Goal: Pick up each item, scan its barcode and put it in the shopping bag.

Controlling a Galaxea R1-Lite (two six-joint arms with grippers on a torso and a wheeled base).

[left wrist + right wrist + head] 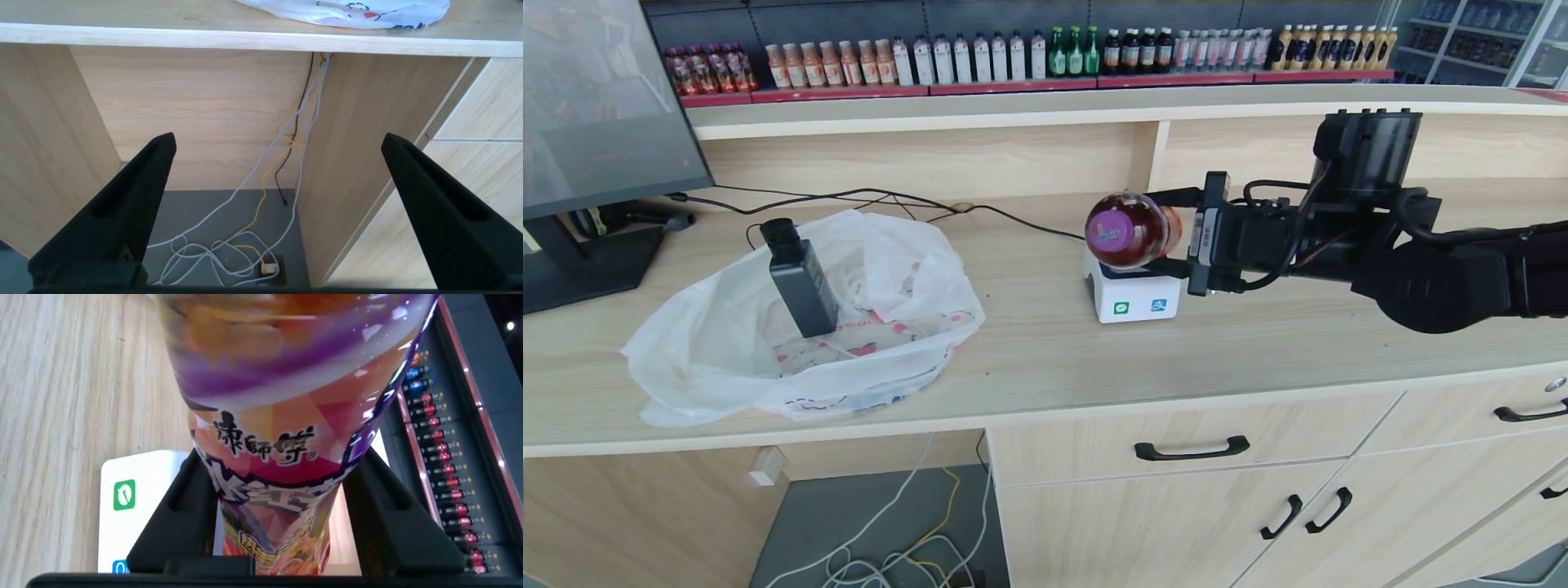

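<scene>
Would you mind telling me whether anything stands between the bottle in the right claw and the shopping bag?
Nothing visible does: bare counter lies between the bottle over the scanner and the shopping bag. A dark container already stands inside the bag.

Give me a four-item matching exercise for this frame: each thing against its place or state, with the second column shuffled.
1. drink bottle
2. dark container
3. white scanner
4. left gripper

A. open, higher than the counter
B. inside the shopping bag
C. on the counter, beneath the held item
D. clamped in the right gripper

Pairs: 1-D, 2-B, 3-C, 4-A
</scene>
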